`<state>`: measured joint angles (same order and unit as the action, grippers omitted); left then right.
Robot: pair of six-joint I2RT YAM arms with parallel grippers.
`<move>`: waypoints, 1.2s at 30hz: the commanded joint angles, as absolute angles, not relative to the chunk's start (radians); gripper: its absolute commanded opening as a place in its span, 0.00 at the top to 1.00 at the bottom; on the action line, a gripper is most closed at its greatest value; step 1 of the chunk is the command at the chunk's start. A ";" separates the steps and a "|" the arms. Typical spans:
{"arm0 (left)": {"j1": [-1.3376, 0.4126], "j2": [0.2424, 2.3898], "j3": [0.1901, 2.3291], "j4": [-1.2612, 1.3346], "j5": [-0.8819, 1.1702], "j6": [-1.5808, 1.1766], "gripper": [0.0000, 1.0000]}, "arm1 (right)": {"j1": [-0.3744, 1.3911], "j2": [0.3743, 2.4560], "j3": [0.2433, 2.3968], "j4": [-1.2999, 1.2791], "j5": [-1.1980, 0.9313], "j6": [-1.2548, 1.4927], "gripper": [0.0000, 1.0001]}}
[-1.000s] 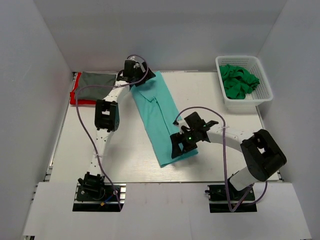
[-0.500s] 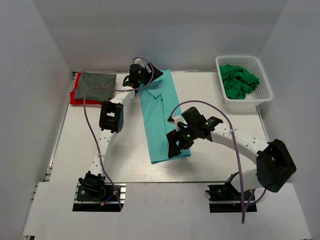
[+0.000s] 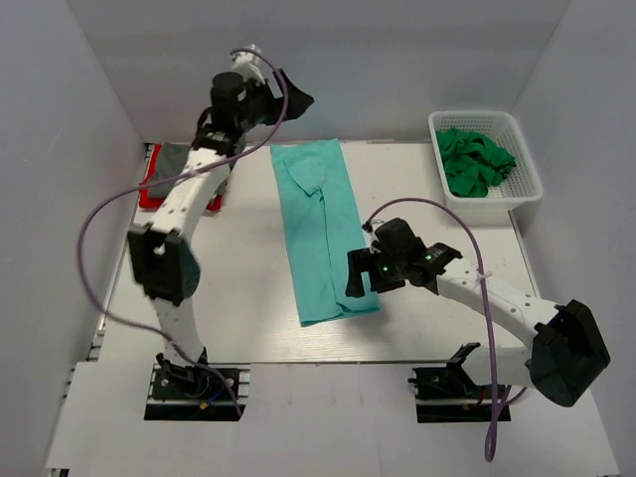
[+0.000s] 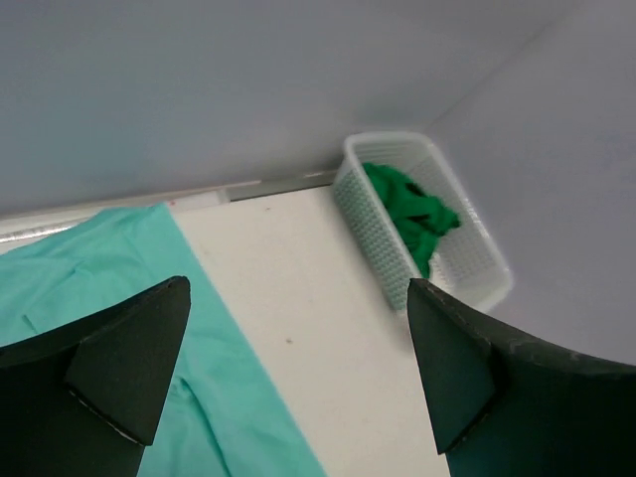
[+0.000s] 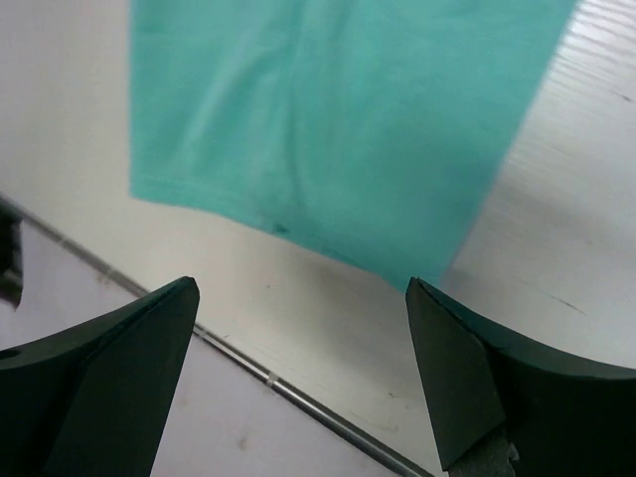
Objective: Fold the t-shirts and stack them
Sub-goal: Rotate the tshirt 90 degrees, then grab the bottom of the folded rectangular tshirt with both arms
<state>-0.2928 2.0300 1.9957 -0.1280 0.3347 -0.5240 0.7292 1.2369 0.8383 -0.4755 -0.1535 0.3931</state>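
Observation:
A large light teal t-shirt (image 3: 318,229) lies as a long folded strip down the middle of the table (image 3: 229,298). My left gripper (image 3: 295,99) hangs open, raised high near the back wall, above and left of the strip's far end. Its wrist view looks down on the teal cloth (image 4: 99,288), with nothing between the fingers of the left gripper (image 4: 298,373). My right gripper (image 3: 360,285) is open low over the strip's near right corner. In the right wrist view the teal hem (image 5: 328,129) lies just beyond the empty right gripper (image 5: 298,383). A dark grey t-shirt (image 3: 171,159) rests on a red one (image 3: 151,192) at the back left.
A white lattice basket (image 3: 517,199) stands at the back right, holding bright green t-shirts (image 3: 475,164). The left wrist view also shows the basket (image 4: 373,229) and the green cloth (image 4: 412,209). The table's near edge (image 5: 268,378) runs just below the right gripper.
The left arm has lifted up and back off the teal shirt's far end. The strip has swung from slanted to nearly straight. The right gripper has drawn slightly right, off the cloth's near corner.

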 commanded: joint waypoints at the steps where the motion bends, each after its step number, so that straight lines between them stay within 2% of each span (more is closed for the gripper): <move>1: -0.316 1.768 1.731 -0.288 0.244 -0.503 0.00 | 0.709 1.252 0.793 -0.463 -0.014 0.532 0.10; 2: -0.325 1.716 1.566 -0.307 0.244 -0.515 0.00 | 0.709 1.258 0.778 -0.462 -0.014 0.554 0.10; 4: -0.337 1.572 1.404 -0.368 0.244 -0.535 0.00 | 0.693 1.285 0.775 -0.463 -0.020 0.572 0.10; 5: -0.353 1.527 1.252 -0.392 0.256 -0.544 0.00 | 0.690 1.295 0.784 -0.472 -0.023 0.577 0.10; 7: -0.383 1.450 1.125 -0.494 0.258 -0.570 0.00 | 0.678 1.325 0.787 -0.505 -0.029 0.565 0.10; 9: -0.408 1.355 0.958 -0.534 0.310 -0.624 0.00 | 0.675 1.335 0.767 -0.511 -0.032 0.578 0.10; 10: -0.423 1.327 0.851 -0.513 0.398 -0.644 0.00 | 0.664 1.336 0.759 -0.497 -0.041 0.589 0.10; 15: -0.549 1.275 0.761 -0.552 0.419 -0.696 0.00 | 0.655 1.339 0.724 -0.477 -0.074 0.621 0.10; 19: -0.610 1.351 0.736 -0.517 0.445 -0.663 0.00 | 0.644 1.354 0.704 -0.442 -0.115 0.635 0.11; 22: -0.649 1.449 0.759 -0.483 0.486 -0.643 0.10 | 0.637 1.377 0.713 -0.446 -0.124 0.652 0.16; 23: -0.649 1.471 0.759 -0.483 0.486 -0.634 0.17 | 0.634 1.378 0.710 -0.449 -0.121 0.658 0.16; 27: -0.684 1.528 0.758 -0.474 0.506 -0.624 0.37 | 0.627 1.358 0.700 -0.468 -0.115 0.675 0.20; 28: -0.684 1.538 0.747 -0.474 0.506 -0.624 0.39 | 0.627 1.356 0.695 -0.468 -0.115 0.675 0.25; 30: -0.684 1.548 0.747 -0.474 0.494 -0.624 0.45 | 0.621 1.353 0.684 -0.450 -0.112 0.664 0.29; 31: -0.693 1.548 0.747 -0.474 0.494 -0.624 0.48 | 0.618 1.354 0.683 -0.437 -0.110 0.664 0.38; 33: -0.693 1.548 0.747 -0.465 0.494 -0.624 0.56 | 0.614 1.379 0.693 -0.431 -0.101 0.654 0.45; 34: -0.693 1.560 0.747 -0.465 0.485 -0.633 0.60 | 0.611 1.385 0.699 -0.437 -0.098 0.650 0.54; 36: -0.702 1.571 0.747 -0.474 0.474 -0.634 0.65 | 0.611 1.407 0.710 -0.439 -0.098 0.644 0.56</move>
